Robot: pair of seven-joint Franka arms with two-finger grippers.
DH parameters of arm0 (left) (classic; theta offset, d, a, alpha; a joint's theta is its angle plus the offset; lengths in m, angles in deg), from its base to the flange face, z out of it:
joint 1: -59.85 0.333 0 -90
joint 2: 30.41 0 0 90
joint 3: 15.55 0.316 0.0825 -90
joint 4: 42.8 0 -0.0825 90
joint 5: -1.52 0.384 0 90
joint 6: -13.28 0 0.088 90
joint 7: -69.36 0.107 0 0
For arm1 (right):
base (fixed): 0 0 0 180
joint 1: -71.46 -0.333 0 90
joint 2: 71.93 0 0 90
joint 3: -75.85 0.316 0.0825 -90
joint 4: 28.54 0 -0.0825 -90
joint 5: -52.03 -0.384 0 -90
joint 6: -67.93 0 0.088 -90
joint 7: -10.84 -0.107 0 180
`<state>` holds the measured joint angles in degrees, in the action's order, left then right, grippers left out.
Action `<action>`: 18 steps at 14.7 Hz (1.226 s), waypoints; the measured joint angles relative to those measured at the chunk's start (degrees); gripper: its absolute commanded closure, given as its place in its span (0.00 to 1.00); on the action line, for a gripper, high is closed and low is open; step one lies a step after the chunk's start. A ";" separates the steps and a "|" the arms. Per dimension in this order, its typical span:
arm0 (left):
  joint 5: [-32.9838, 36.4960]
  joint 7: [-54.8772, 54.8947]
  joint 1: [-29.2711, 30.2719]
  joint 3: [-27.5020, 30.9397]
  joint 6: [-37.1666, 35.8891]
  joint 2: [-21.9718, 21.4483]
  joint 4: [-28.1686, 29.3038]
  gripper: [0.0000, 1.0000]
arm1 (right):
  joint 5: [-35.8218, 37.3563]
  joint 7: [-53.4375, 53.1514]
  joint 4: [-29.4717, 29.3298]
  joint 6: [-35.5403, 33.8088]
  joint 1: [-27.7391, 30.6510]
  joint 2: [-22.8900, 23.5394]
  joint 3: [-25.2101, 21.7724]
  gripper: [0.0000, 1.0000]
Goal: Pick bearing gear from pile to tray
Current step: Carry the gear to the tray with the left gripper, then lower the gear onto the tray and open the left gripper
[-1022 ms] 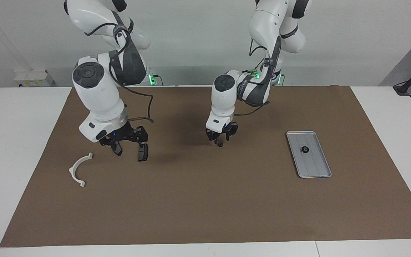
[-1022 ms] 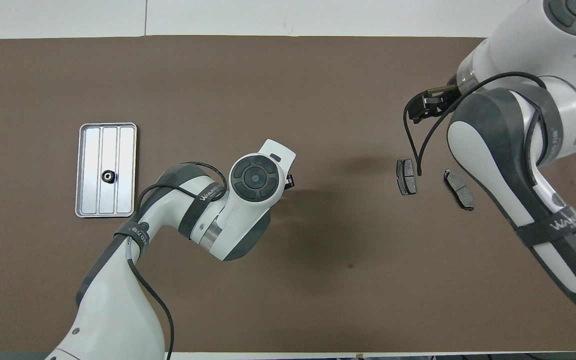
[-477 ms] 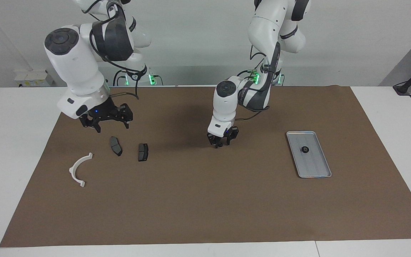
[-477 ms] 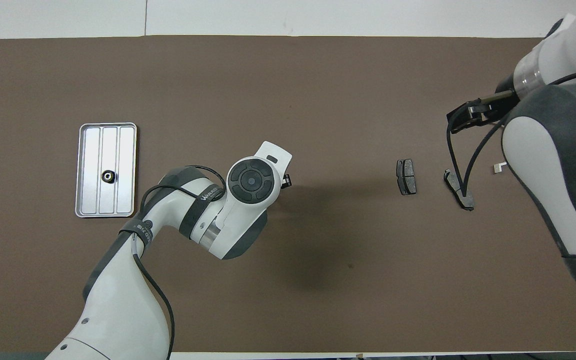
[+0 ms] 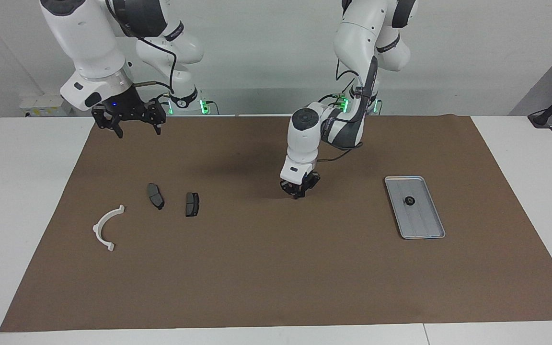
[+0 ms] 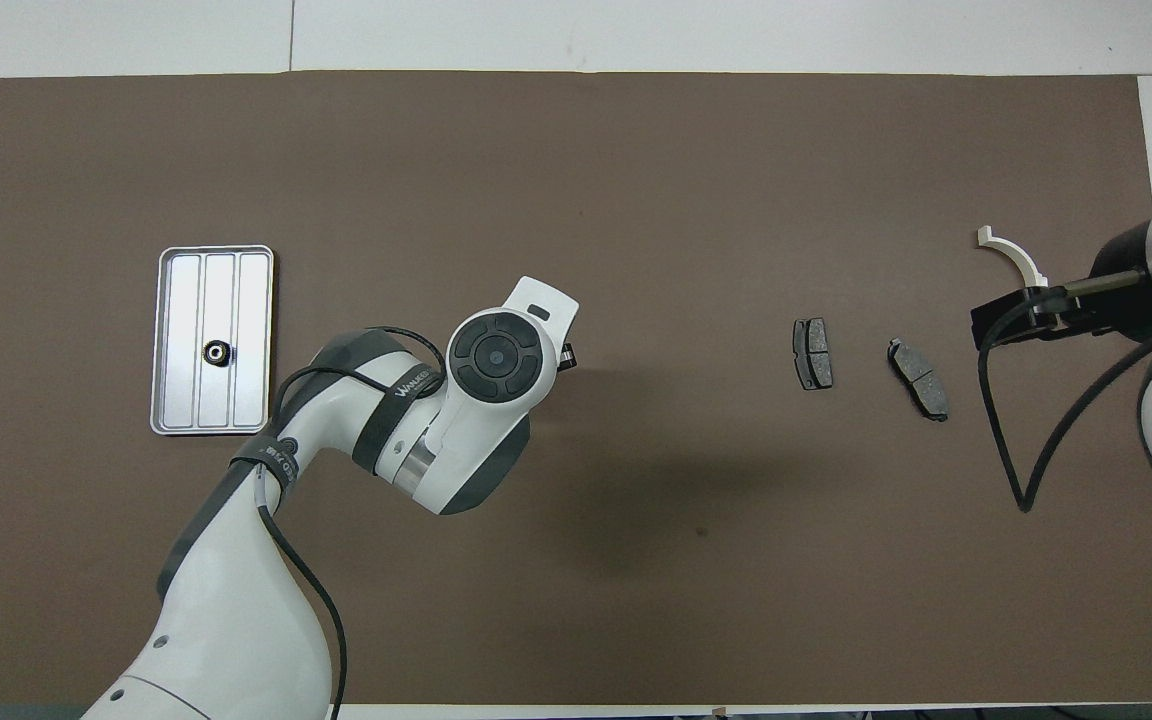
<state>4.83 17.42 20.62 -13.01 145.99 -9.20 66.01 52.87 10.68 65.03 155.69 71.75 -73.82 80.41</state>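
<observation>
My left gripper (image 5: 297, 193) is down at the mat in the middle of the table, its fingers closed around a tiny black round bearing gear, which they hide. In the overhead view its own wrist covers it. The silver tray (image 5: 422, 225) lies toward the left arm's end of the table and also shows in the overhead view (image 6: 176, 300); one black round piece (image 5: 408, 201) lies in it. Of the pile, two dark brake pads (image 5: 155, 196) (image 5: 191, 204) and a white arc bracket (image 5: 106, 226) lie toward the right arm's end. My right gripper (image 5: 138, 128) is open and empty, raised high.
A brown mat (image 5: 276, 268) covers most of the white table. In the overhead view the brake pads (image 6: 813, 353) (image 6: 918, 379) and the bracket (image 6: 1016, 257) lie apart from each other on the mat.
My left gripper's fingers closed on the small black piece at the mat. My right gripper rose from over the brake pads and drew back toward the robots, leaving both pads uncovered.
</observation>
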 measured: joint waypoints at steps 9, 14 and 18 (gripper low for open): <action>-3.70 50.60 32.40 1.00 -25.44 -12.36 -13.82 1.00 | 0.00 -1.61 0.60 -1.03 0.04 -0.35 -0.57 0.00; -4.54 57.40 37.61 0.50 -10.35 -5.29 -8.21 1.00 | 0.00 -1.61 0.60 -1.03 0.03 -0.39 -0.57 0.00; -4.54 57.31 37.33 -0.23 -1.02 -1.36 -4.36 1.00 | 0.00 -1.63 0.60 -1.03 0.04 -0.39 -0.61 0.00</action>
<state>0.29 74.73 57.95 -13.24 144.96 -10.56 61.65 52.87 9.05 65.63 154.66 71.79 -74.21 79.79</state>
